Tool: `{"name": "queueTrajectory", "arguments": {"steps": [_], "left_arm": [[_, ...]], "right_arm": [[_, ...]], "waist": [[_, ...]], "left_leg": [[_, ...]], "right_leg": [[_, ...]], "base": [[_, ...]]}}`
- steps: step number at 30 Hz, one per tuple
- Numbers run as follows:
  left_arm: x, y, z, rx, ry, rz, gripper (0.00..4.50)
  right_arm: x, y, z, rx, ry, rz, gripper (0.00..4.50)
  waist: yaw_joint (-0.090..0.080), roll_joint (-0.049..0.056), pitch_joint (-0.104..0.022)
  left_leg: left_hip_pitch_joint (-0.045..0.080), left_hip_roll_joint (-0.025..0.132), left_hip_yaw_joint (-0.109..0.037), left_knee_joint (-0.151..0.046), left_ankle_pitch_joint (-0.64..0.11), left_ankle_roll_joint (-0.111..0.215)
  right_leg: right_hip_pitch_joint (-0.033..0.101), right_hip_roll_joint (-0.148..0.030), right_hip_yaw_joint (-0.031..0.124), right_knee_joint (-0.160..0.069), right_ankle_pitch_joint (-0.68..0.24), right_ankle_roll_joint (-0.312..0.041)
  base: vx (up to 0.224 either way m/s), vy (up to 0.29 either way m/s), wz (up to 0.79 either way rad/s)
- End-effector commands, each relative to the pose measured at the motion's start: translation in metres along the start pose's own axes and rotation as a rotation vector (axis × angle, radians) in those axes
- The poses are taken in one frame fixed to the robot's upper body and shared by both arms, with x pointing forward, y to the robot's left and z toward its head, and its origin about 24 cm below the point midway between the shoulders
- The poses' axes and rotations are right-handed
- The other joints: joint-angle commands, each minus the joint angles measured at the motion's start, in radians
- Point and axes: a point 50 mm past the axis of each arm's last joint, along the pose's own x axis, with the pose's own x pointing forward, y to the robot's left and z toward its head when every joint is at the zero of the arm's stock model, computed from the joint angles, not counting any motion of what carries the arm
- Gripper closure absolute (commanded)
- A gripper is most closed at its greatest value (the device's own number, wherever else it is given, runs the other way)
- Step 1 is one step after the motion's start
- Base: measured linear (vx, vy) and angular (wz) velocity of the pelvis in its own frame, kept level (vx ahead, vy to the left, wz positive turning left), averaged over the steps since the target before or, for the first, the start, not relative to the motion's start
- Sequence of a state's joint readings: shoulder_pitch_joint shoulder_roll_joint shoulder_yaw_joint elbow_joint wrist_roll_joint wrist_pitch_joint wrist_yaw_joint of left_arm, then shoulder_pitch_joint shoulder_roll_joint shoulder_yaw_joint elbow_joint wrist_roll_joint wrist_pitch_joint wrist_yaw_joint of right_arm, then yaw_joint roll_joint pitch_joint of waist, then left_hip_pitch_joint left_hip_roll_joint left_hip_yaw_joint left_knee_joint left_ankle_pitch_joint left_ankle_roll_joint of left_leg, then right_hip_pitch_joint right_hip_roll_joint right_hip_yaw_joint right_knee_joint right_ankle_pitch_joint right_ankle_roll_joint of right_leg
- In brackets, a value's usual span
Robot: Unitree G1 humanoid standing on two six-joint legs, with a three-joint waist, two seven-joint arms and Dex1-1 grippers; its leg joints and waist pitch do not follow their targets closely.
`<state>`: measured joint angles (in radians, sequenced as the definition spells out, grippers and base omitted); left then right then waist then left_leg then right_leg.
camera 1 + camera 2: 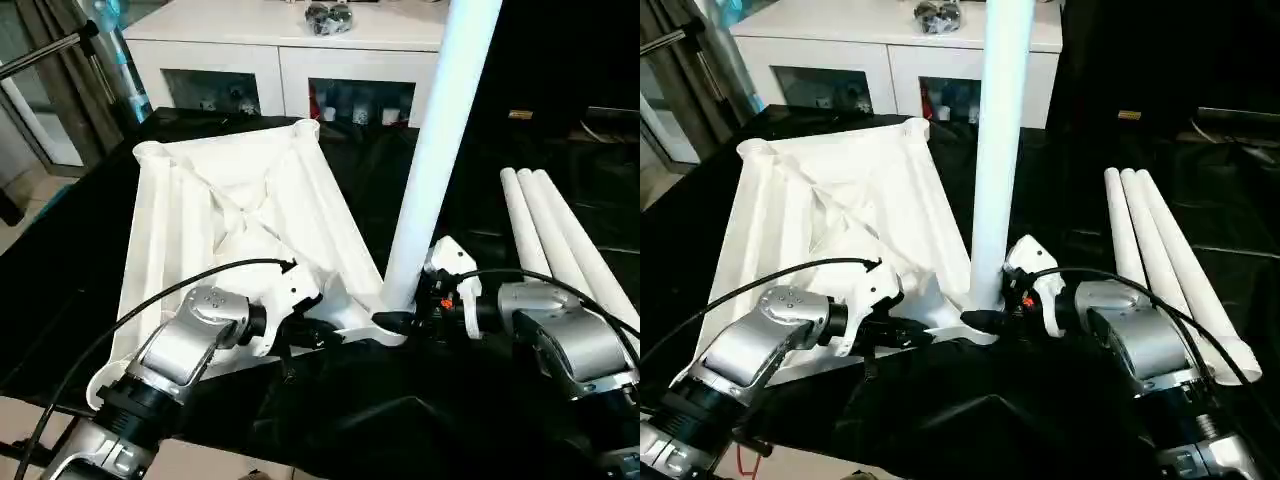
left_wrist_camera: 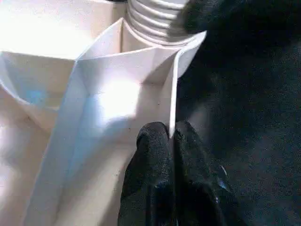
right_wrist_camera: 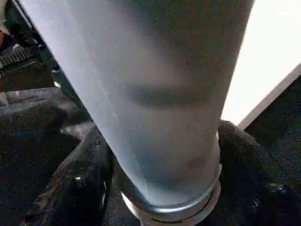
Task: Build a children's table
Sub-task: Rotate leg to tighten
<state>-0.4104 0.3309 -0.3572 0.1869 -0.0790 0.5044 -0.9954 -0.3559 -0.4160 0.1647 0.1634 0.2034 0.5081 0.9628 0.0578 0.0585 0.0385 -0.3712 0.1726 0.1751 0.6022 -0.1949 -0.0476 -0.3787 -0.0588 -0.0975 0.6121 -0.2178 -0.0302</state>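
You are looking down at one white plastic tabletop (image 1: pixel 235 215) lying upside down on the black cloth (image 1: pixel 400 420), ribbed underside up, with its round corner sockets showing at the far corners. Four white tube legs are in view. One leg (image 1: pixel 440 140) is standing upright in the near right corner socket (image 1: pixel 385 325) of the tabletop, rising past the top of the head views. The other three legs (image 1: pixel 555 240) are lying side by side, touching one another, on the cloth to the right of the tabletop and well apart from it.

Your left gripper (image 2: pixel 171 141) is pinching the thin near edge wall of the tabletop, just left of that socket; its two black fingertips are pressing together on the wall, as the left wrist view is showing, with the leg's ribbed screw end sitting in the socket beyond them.

Your right gripper (image 1: pixel 990 318) is sitting at the foot of the upright leg, its two black fingers (image 3: pixel 80 188) lying one on each side of the tube at a middling width; you cannot tell whether they are actually squeezing it.

Behind the table, one white cabinet (image 1: pixel 290 50) with glass-fronted compartments is standing along the far side.
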Motion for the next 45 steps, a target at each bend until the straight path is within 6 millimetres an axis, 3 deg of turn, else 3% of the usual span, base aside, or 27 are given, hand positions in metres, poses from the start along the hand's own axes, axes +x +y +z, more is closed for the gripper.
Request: {"name": "queueTrajectory", "arguments": {"steps": [1, 2, 4, 5, 6, 8, 12, 15, 17, 21, 23, 25, 29, 30, 33, 39, 43, 45], "left_arm": [[0.010, 0.000, 0.028, 0.036, -0.116, 0.024, 4.50], [0.010, 0.000, 0.028, 0.036, -0.116, 0.024, 4.50], [0.028, 0.011, 0.036, -0.046, -0.146, 0.173, 4.50], [0.030, 0.012, 0.037, -0.058, -0.150, 0.193, 4.50], [0.032, 0.012, 0.038, -0.063, -0.151, 0.200, 4.50], [0.037, 0.014, 0.042, -0.075, -0.158, 0.235, 4.50], [0.045, 0.014, 0.048, -0.071, -0.171, 0.261, 4.50], [0.049, 0.007, 0.053, -0.026, -0.180, 0.224, 4.50], [0.048, 0.004, 0.052, 0.005, -0.184, 0.195, 4.50], [0.044, 0.001, 0.049, 0.030, -0.186, 0.153, 4.50], [0.042, -0.001, 0.045, 0.037, -0.181, 0.131, 4.50], [0.039, -0.003, 0.040, 0.043, -0.180, 0.088, 4.50], [0.033, -0.006, 0.035, 0.052, -0.174, 0.034, 4.50], [0.029, -0.007, 0.032, 0.060, -0.164, 0.009, 4.50], [0.022, -0.007, 0.023, 0.094, -0.122, -0.041, 4.50], [0.013, -0.007, 0.014, 0.130, -0.077, -0.094, 4.50], [0.008, -0.008, 0.012, 0.140, -0.067, -0.128, 4.50], [0.005, -0.008, 0.010, 0.145, -0.060, -0.146, 4.50]], "right_arm": [[0.021, 0.008, -0.017, 0.086, 0.024, -0.020, 1.76], [0.021, 0.008, -0.017, 0.086, 0.024, -0.020, 1.76], [0.043, 0.002, -0.027, 0.174, 0.012, -0.222, 1.76], [0.047, 0.001, -0.029, 0.189, 0.013, -0.250, 1.76], [0.048, 0.001, -0.029, 0.195, 0.013, -0.260, 1.76], [0.056, 0.000, -0.031, 0.222, 0.016, -0.321, 1.76], [0.068, 0.001, -0.029, 0.236, 0.016, -0.379, 1.76], [0.076, 0.003, -0.019, 0.221, -0.022, -0.371, 1.06], [0.073, 0.001, -0.015, 0.217, -0.045, -0.355, 0.98], [0.066, -0.003, -0.012, 0.185, -0.058, -0.334, 0.63], [0.062, -0.003, -0.011, 0.157, -0.050, -0.305, 0.51], [0.054, -0.002, -0.011, 0.097, -0.032, -0.225, 0.38], [0.039, 0.001, -0.009, 0.020, -0.024, -0.122, 0.38], [0.033, 0.001, -0.008, -0.008, -0.028, -0.081, 0.38], [0.015, 0.004, -0.003, -0.060, -0.040, 0.030, 0.38], [-0.001, 0.008, 0.002, -0.126, -0.038, 0.127, 0.38], [-0.005, 0.009, 0.001, -0.141, -0.027, 0.144, 0.38], [-0.006, 0.012, -0.001, -0.139, -0.017, 0.170, 0.71]], "waist": [[-0.006, -0.016, -0.048], [-0.006, -0.016, -0.048], [-0.014, -0.011, -0.042], [-0.023, -0.012, -0.035], [-0.023, -0.015, -0.041], [-0.028, -0.011, -0.037], [-0.031, -0.011, -0.039], [-0.030, -0.012, -0.040], [-0.029, -0.012, -0.040], [-0.027, -0.014, -0.046], [-0.027, -0.015, -0.046], [-0.020, -0.014, -0.053], [-0.016, -0.014, -0.058], [-0.012, -0.014, -0.058], [-0.008, -0.012, -0.056], [0.002, -0.013, -0.053], [0.002, -0.014, -0.055], [0.002, -0.013, -0.057]], "left_leg": [[0.006, 0.060, -0.026, -0.068, -0.146, 0.074], [0.006, 0.060, -0.026, -0.068, -0.146, 0.074], [0.012, 0.061, -0.024, -0.071, -0.173, 0.062], [0.018, 0.054, -0.025, -0.072, -0.224, 0.040], [0.022, 0.054, -0.029, -0.071, -0.229, 0.027], [0.020, 0.055, -0.029, -0.075, -0.237, 0.034], [0.018, 0.054, -0.032, -0.077, -0.247, 0.034], [0.017, 0.056, -0.032, -0.078, -0.247, 0.042], [0.017, 0.057, -0.032, -0.079, -0.244, 0.046], [0.005, 0.062, -0.031, -0.078, -0.178, 0.067], [0.006, 0.061, -0.029, -0.076, -0.174, 0.072], [0.001, 0.064, -0.028, -0.069, -0.113, 0.094], [0.002, 0.065, -0.026, -0.063, -0.076, 0.120], [-0.001, 0.065, -0.026, -0.062, -0.066, 0.140], [-0.001, 0.066, -0.026, -0.062, -0.068, 0.156], [0.004, 0.069, -0.025, -0.065, -0.113, 0.131], [0.001, 0.067, -0.025, -0.062, -0.094, 0.131], [0.002, 0.067, -0.025, -0.061, -0.082, 0.137]], "right_leg": [[0.050, -0.099, 0.064, -0.091, -0.205, -0.185], [0.050, -0.099, 0.064, -0.091, -0.205, -0.185], [0.040, -0.095, 0.065, -0.100, -0.273, -0.165], [0.037, -0.097, 0.060, -0.113, -0.375, -0.153], [0.046, -0.102, 0.061, -0.114, -0.410, -0.135], [0.040, -0.099, 0.064, -0.117, -0.404, -0.129], [0.042, -0.100, 0.063, -0.117, -0.416, -0.115], [0.040, -0.103, 0.065, -0.117, -0.414, -0.114], [0.040, -0.102, 0.066, -0.117, -0.404, -0.114], [0.048, -0.102, 0.068, -0.098, -0.269, -0.149], [0.046, -0.102, 0.067, -0.101, -0.271, -0.150], [0.052, -0.102, 0.068, -0.087, -0.165, -0.171], [0.053, -0.102, 0.070, -0.075, -0.066, -0.194], [0.054, -0.102, 0.069, -0.071, -0.027, -0.204], [0.051, -0.100, 0.067, -0.073, -0.031, -0.205], [0.048, -0.099, 0.068, -0.080, -0.120, -0.194], [0.050, -0.099, 0.068, -0.075, -0.088, -0.199], [0.050, -0.098, 0.067, -0.072, -0.069, -0.204]], "base": [[0.000, 0.000, 0.00], [0.000, 0.000, 0.00], [0.000, 0.000, 0.00], [0.000, 0.000, 0.00], [0.000, 0.000, 0.00], [0.000, 0.000, 0.00], [0.000, 0.000, 0.00], [0.000, 0.000, 0.00], [0.000, 0.000, 0.00], [0.000, 0.000, 0.00], [0.000, 0.000, 0.00], [0.000, 0.000, 0.00], [0.000, 0.000, 0.00], [0.000, 0.000, 0.00], [0.000, 0.000, 0.00], [0.000, 0.000, 0.00], [0.000, 0.000, 0.00], [0.000, 0.000, 0.00]]}}
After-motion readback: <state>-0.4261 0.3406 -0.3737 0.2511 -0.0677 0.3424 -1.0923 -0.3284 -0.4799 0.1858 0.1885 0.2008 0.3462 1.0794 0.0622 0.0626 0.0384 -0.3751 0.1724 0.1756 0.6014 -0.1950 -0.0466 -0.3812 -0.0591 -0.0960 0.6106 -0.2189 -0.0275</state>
